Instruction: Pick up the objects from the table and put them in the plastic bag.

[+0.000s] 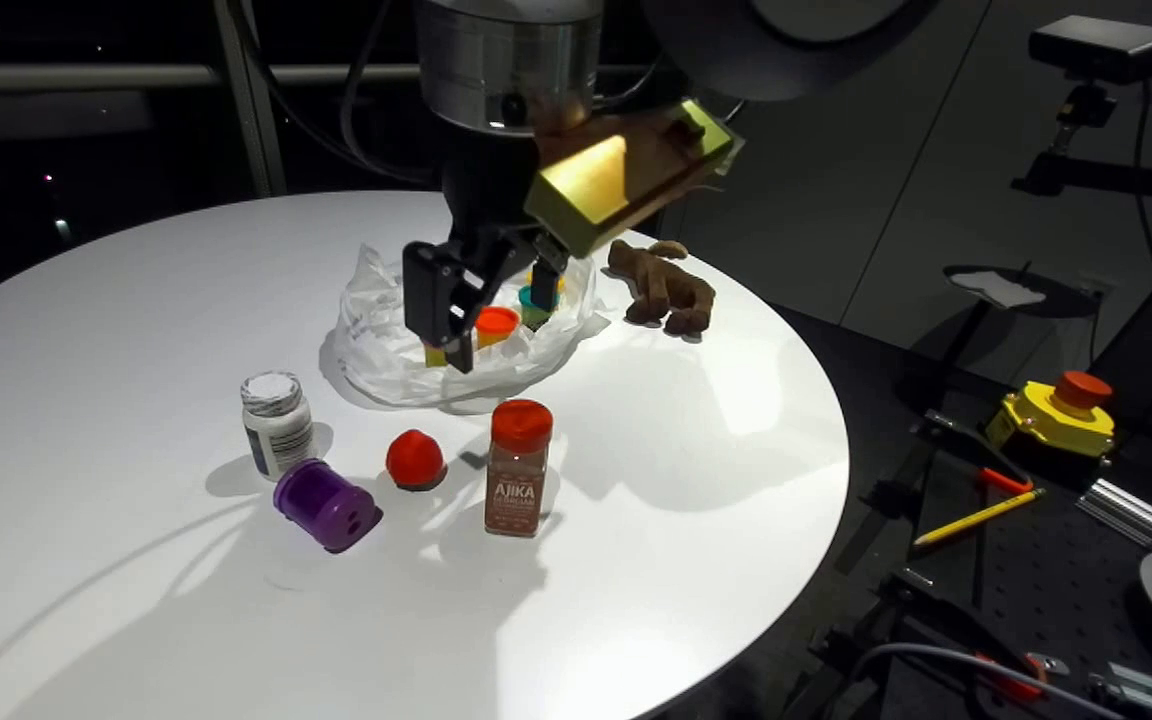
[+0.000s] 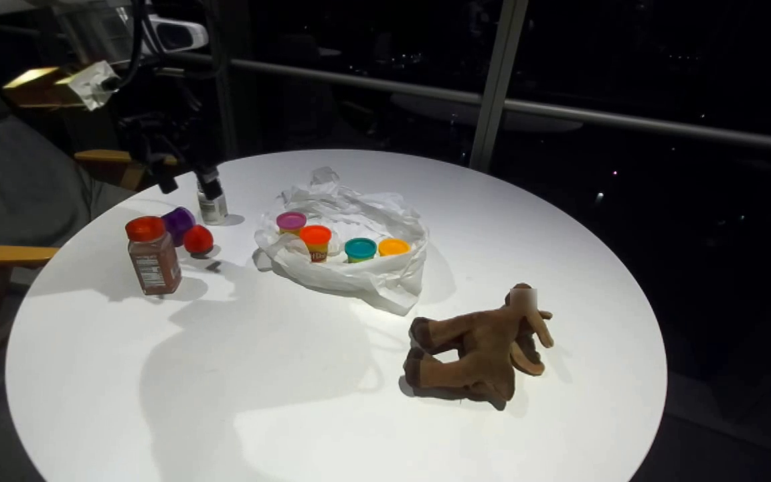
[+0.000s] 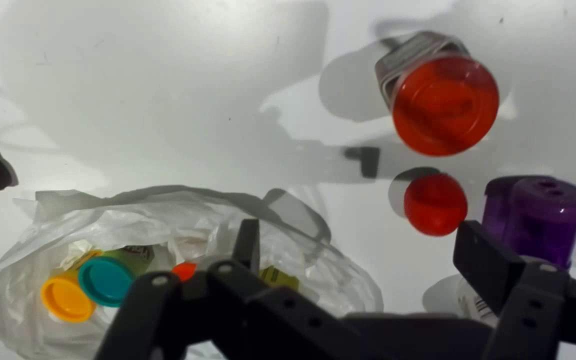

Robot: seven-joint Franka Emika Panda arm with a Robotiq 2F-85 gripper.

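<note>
- Smooth, round tabletop (image 2: 285, 402), grey chair (image 2: 17, 161) near its edge.
- Crinkled plastic bag (image 2: 338, 276) on it cradles four lidded tubs (image 2: 360, 250).
- Outside: brown plush animal (image 2: 486, 341), square jar (image 1: 516, 485).
- My hand (image 2: 189, 186) gapes wide, empty.

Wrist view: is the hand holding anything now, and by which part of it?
Nothing is held: the hand is open, its jaws apart with nothing clasped between them. The white jar stands clear of it.

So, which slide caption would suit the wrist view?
Open pincer over the table: plastic bag holding lidded tubs; red-lidded jar, red ball and two-holed purple container outside.
</note>
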